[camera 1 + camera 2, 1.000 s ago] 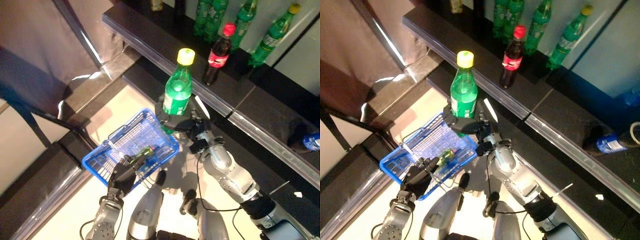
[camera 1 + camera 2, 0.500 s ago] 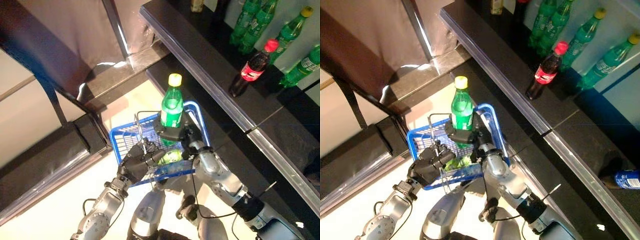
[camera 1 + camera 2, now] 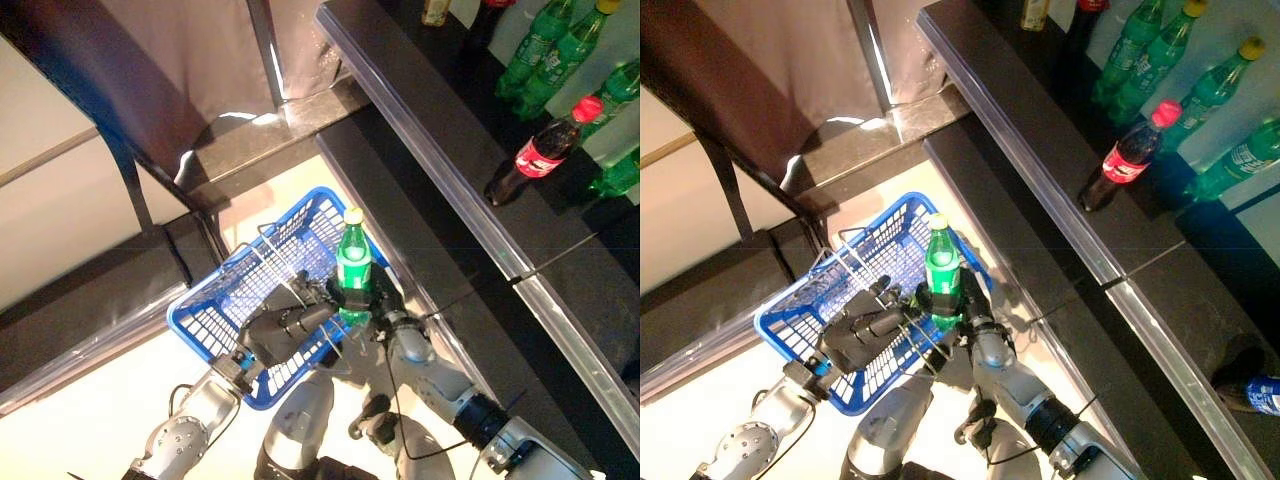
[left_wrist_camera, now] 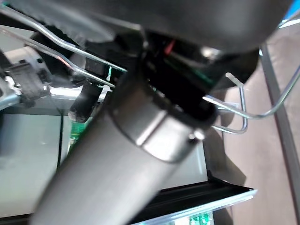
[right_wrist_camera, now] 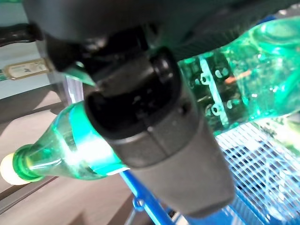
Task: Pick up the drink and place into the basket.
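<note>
My right hand [image 3: 368, 303] is shut on a green bottle [image 3: 353, 266] with a yellow cap and holds it upright at the right end of the blue basket [image 3: 205, 322]. The bottle's base shows below the hand. In the right wrist view the bottle [image 5: 70, 145] lies across the thumb, with the basket's blue mesh [image 5: 262, 187] just past it. My left hand [image 3: 287, 328] is shut on the thin wire handles [image 4: 243, 112] and holds the basket up in front of me.
A long black shelf [image 3: 430, 180] runs along the right. On it stand green bottles [image 3: 545, 50] and a red-capped cola bottle [image 3: 545, 152]. A blue drink [image 3: 1255, 392] lies lower at the far right. A dark metal frame [image 3: 125, 170] stands at the left.
The camera has shifted. My right hand has brought the green bottle from above the basket's right rim down to the basket. The basket has come up in front of me.
</note>
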`<state>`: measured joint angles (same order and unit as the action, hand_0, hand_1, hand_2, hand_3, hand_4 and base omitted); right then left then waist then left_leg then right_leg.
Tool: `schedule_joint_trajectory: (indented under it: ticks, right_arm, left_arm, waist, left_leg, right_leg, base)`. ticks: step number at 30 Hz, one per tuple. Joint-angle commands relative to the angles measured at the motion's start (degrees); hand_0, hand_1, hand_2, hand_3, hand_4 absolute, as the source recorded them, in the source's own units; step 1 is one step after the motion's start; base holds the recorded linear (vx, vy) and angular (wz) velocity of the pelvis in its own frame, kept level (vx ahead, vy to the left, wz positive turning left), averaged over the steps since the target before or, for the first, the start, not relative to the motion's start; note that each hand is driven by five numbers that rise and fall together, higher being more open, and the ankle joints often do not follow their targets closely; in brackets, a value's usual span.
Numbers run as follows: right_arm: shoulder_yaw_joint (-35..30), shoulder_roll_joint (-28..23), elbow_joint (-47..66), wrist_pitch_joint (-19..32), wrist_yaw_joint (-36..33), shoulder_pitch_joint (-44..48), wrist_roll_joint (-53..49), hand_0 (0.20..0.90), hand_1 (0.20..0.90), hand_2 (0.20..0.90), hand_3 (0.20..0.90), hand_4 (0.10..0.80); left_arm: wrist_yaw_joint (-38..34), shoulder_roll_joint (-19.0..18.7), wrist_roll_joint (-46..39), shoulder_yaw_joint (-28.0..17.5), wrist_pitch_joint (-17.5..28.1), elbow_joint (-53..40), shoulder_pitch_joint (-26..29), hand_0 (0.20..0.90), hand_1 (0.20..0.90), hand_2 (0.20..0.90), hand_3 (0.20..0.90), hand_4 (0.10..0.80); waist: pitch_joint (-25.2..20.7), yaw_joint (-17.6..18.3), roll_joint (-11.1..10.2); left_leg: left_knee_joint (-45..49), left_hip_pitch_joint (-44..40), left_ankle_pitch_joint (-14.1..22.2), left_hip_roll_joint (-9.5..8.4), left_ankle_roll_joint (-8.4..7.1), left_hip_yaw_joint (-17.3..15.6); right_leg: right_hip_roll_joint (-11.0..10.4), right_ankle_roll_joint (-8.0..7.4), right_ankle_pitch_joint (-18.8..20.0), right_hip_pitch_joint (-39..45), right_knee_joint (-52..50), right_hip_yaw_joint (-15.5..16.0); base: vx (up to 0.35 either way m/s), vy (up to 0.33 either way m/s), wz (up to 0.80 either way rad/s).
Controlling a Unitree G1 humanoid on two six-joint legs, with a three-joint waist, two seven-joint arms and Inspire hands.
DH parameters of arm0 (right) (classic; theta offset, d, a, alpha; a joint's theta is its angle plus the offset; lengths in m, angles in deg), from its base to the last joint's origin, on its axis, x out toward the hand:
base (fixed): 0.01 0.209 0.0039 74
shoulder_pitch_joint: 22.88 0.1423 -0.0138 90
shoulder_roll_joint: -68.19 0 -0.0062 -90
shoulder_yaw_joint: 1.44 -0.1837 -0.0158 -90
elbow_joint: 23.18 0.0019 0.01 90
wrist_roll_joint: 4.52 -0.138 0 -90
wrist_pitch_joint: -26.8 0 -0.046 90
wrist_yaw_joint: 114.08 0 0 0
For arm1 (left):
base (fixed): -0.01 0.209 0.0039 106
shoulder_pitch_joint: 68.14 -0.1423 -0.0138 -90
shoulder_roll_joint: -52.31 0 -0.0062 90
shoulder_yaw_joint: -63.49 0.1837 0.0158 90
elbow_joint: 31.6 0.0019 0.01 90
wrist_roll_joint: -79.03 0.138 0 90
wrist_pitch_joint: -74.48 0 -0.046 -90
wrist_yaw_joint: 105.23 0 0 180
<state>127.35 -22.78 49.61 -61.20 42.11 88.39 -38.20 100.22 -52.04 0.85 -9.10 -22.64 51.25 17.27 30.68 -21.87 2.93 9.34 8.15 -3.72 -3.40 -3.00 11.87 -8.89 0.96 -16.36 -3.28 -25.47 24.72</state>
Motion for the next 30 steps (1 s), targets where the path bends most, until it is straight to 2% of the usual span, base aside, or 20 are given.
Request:
schedule_joint_trajectory:
  ticks: [1, 7, 17, 22, 25, 26, 30]
  right_arm:
    - [2.53, 5.16, 3.74, 9.47, 2.05, 4.26, 3.49, 0.300, 0.300, 0.300, 0.200, 0.100]
    - [2.38, 6.02, -0.74, 10.17, 3.59, 2.99, 2.57, 0.300, 0.300, 0.300, 0.200, 0.100]
    - [1.27, 7.59, -8.94, 7.87, 6.74, 0.32, -3.54, 0.300, 0.300, 0.300, 0.200, 0.100]
    - [-0.11, 9.61, -13.02, 5.68, 13.44, -1.20, -18.93, 0.300, 0.300, 0.300, 0.200, 0.100]
    - [-1.00, 10.38, -14.17, 5.12, 15.46, -1.70, -23.69, 0.300, 0.300, 0.300, 0.200, 0.100]
    - [-1.86, 11.26, -15.45, 4.23, 19.01, -2.10, -30.39, 0.300, 0.300, 0.300, 0.200, 0.100]
    - [-3.86, 11.94, -18.13, 2.91, 22.60, -1.93, -37.22, 0.300, 0.300, 0.300, 0.200, 0.100]
  left_arm:
    - [15.86, 5.73, -5.14, 4.31, 2.51, -22.79, 6.44, 0.300, 0.300, 0.300, 0.200, 0.100]
    - [14.88, 4.53, -6.11, 3.45, 3.15, -22.84, 6.69, 0.300, 0.300, 0.300, 0.200, 0.100]
    - [16.40, 4.20, -8.05, 1.18, -0.05, -23.17, 5.47, 0.300, 0.300, 0.300, 0.200, 0.100]
    - [17.20, 4.20, -8.69, 1.40, -0.80, -23.47, 5.61, 0.300, 0.300, 0.300, 0.200, 0.100]
    - [17.91, 3.95, -8.58, 1.45, -1.22, -23.61, 5.49, 0.300, 0.300, 0.300, 0.200, 0.100]
    - [18.26, 3.69, -8.36, 1.60, -1.51, -23.71, 5.44, 0.300, 0.300, 0.300, 0.200, 0.100]
    - [19.10, 3.34, -8.36, 1.54, -2.37, -23.33, 5.49, 0.300, 0.300, 0.300, 0.200, 0.100]
  waist:
    - [-8.61, 1.56, 0.47]
    - [-8.85, 1.59, 0.69]
    - [-8.29, 0.66, 1.02]
    - [-7.90, 0.45, 1.18]
    - [-7.78, 0.36, 1.21]
    - [-7.74, 0.33, 1.27]
    - [-7.78, 0.28, 1.43]
  left_leg:
    - [4.33, 0.84, 2.74, -1.44, -0.06, 1.32]
    - [3.93, 0.98, 2.70, -1.65, 0.09, 1.41]
    - [3.60, 1.37, 2.51, -1.70, 0.18, 2.02]
    - [3.55, 1.44, 2.50, -1.64, 0.33, 2.10]
    - [3.56, 1.45, 2.49, -1.51, 0.37, 2.06]
    - [3.46, 1.31, 2.43, -1.41, 0.37, 1.99]
    - [3.57, 1.28, 2.44, -1.37, 0.46, 1.87]
  right_leg:
    - [1.50, -1.07, 8.98, 4.10, 9.06, -0.19]
    - [1.48, -1.24, 9.13, 3.64, 9.06, -0.14]
    - [1.08, -1.27, 9.10, 3.14, 8.31, 0.88]
    - [1.21, -1.26, 9.16, 3.04, 8.23, 0.89]
    - [1.20, -1.29, 9.19, 2.92, 8.00, 1.00]
    - [1.28, -1.33, 9.27, 3.01, 8.07, 0.98]
    - [1.27, -1.30, 9.29, 2.98, 7.85, 0.97]
  base:
    - [0.000, 0.000, 0.00]
    - [0.000, 0.000, 0.00]
    - [0.000, 0.000, 0.00]
    - [0.000, 0.000, 0.00]
    - [0.001, -0.011, 0.01]
    - [0.000, 0.000, 0.00]
    - [0.000, 0.000, 0.00]
